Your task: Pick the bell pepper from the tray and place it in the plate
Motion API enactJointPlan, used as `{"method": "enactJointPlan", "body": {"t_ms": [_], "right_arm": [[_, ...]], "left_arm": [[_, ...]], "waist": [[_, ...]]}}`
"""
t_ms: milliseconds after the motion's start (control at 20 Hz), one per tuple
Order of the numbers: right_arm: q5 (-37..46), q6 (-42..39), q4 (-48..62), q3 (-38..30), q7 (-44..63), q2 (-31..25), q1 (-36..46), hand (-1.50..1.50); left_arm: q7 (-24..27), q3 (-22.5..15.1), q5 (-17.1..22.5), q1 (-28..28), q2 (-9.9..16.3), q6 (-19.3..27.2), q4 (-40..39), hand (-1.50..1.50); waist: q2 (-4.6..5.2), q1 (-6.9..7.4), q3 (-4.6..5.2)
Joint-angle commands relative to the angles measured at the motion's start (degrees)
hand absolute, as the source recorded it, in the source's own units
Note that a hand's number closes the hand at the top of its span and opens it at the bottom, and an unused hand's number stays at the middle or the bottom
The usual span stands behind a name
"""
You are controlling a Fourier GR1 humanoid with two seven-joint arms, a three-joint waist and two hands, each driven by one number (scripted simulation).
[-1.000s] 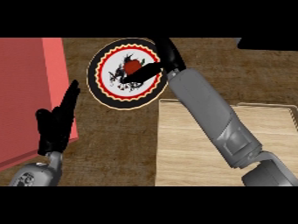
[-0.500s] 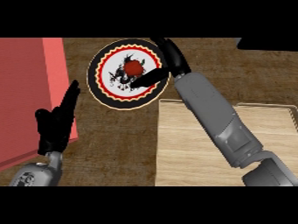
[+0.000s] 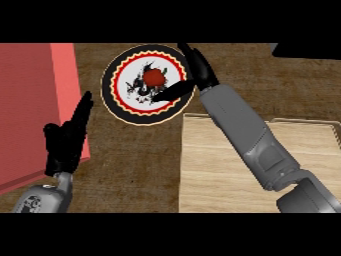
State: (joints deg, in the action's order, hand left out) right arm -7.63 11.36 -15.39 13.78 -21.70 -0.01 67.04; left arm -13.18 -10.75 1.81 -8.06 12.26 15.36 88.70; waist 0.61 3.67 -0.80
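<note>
The bell pepper (image 3: 154,77), red and round, sits on the plate (image 3: 121,107), a little above the plate's middle, toward its twelve o'clock side. The plate is round with a black rim, a yellow zigzag ring, a red ring and a white centre carrying a black drawing. It lies on the dark brown counter (image 3: 136,165).

My right hand (image 3: 193,75) is at the plate's three o'clock edge. Its fingers are stretched out, the long ones pointing up toward twelve o'clock past the rim, the thumb reaching across toward nine o'clock under the pepper. Nothing is closed round the pepper; whether the thumb touches it I cannot tell. My grey right forearm (image 3: 239,130) runs down toward five o'clock, crossing the middle of the wooden tray (image 3: 225,185), which lies at the plate's five o'clock, its raised rim showing along the top and right.

My left hand (image 3: 68,137) rests at the plate's seven o'clock, well apart from it, fingers straight and pointing up, holding nothing. It lies over the edge of a red block (image 3: 18,100) that fills the nine o'clock side of the view.
</note>
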Motion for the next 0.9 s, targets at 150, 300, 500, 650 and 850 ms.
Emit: {"method": "enactJointPlan", "body": {"t_ms": [150,300,500,650,850], "right_arm": [[-0.21,2.76,2.89,1.39,0.03,0.01,0.41,-1.5],[0.08,3.4,3.65,1.84,0.3,0.01,0.45,-1.5],[0.75,3.87,5.6,0.89,-1.62,0.01,0.35,-1.5],[0.35,5.82,6.05,1.24,-1.04,0.01,-0.29,-1.5],[1.29,3.42,7.62,0.41,-3.55,-2.34,-0.43,-1.5]], "left_arm": [[0.17,0.39,0.42,3.1,-0.2,-1.19,-4.56,0.0],[-2.04,-0.44,-1.52,2.75,-0.44,0.28,-3.64,0.0],[-0.53,1.79,-0.09,3.3,0.44,-0.97,-4.41,0.0],[-0.96,0.96,-0.09,2.28,-1.06,-0.83,-4.88,0.0],[-0.37,2.38,0.03,3.24,0.29,-1.5,-5.18,0.0]], "waist": [[0.65,0.49,0.82],[0.45,0.12,0.78],[0.45,-0.84,0.8],[0.73,0.21,0.8],[0.62,-0.98,0.78]]}}
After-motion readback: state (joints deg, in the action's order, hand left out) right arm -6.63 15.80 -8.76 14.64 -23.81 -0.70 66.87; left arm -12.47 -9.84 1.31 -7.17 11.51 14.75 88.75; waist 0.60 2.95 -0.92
